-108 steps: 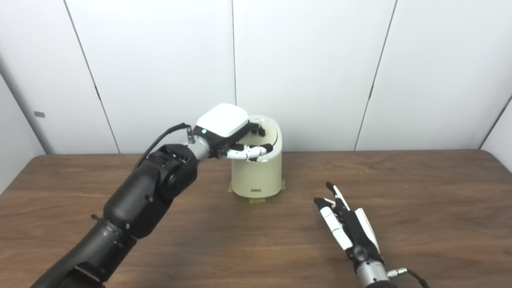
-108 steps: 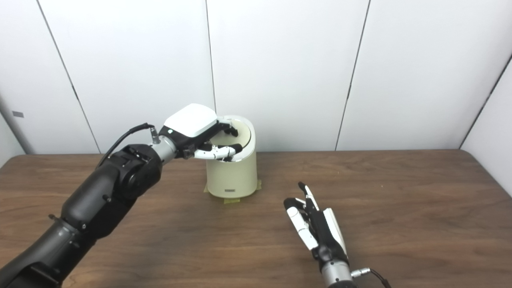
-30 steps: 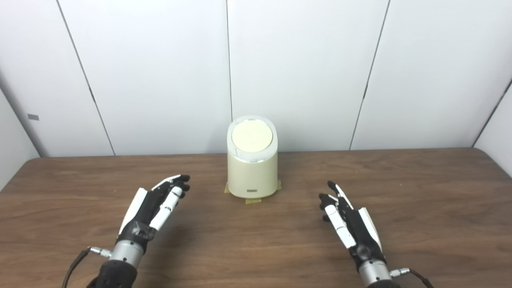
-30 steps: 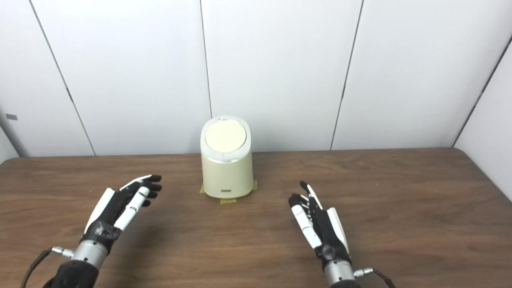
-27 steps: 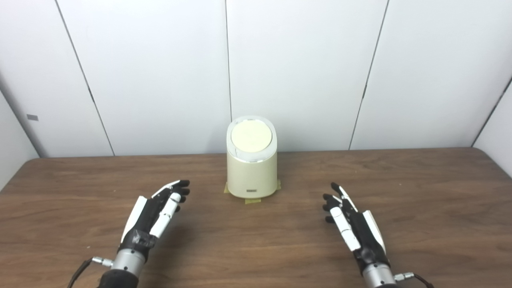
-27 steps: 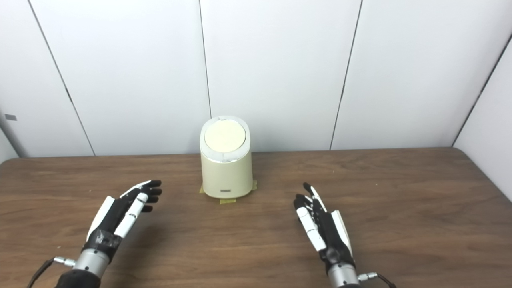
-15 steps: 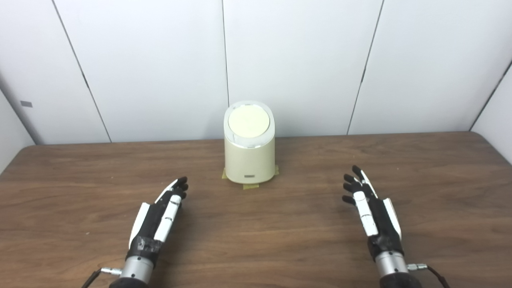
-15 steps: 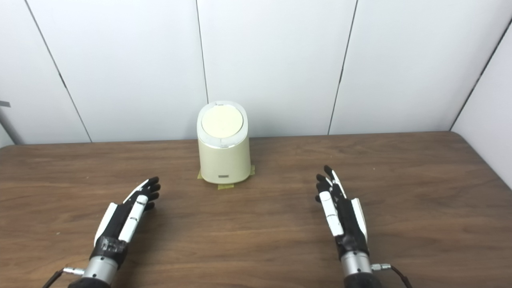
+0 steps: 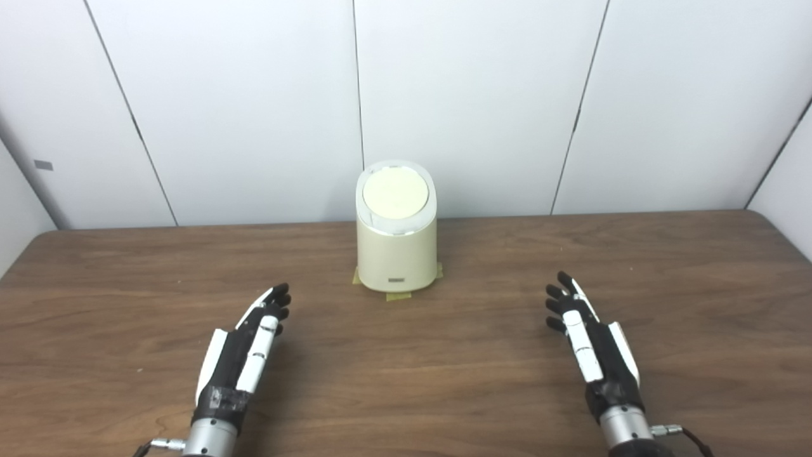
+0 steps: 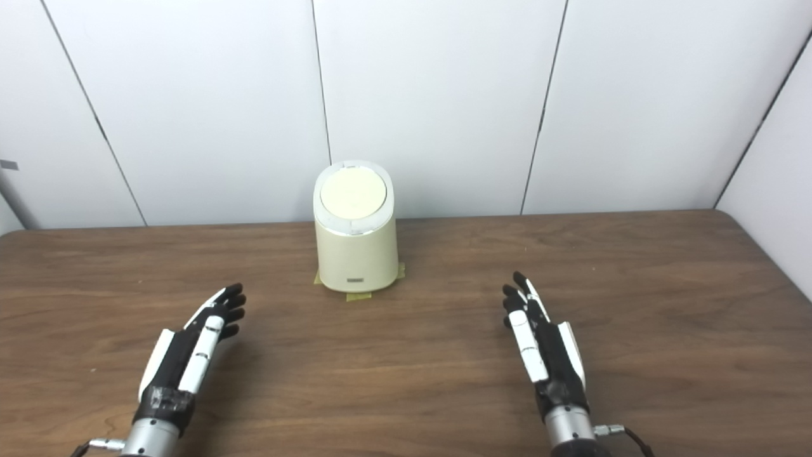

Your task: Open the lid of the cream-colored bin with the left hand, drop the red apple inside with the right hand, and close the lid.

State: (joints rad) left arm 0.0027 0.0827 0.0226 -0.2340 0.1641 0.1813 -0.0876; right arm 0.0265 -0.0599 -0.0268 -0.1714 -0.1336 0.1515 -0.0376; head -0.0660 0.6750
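Since left hand (image 9: 244, 355) was pulled back, round cream-colored plastic bin (image 9: 397, 254) ahead is shut; both hands, right hand (image 9: 593, 349) too, spread wide, holding nothing; task looks done.

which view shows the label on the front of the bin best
Neither wins clearly. The left eye view shows the small dark label low on the bin, facing the camera; the right eye view shows the same label from nearly the same angle. Its text is unreadable in both.

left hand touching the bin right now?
Apart. The left eye view shows bare table between the left hand and the cream-colored bin.
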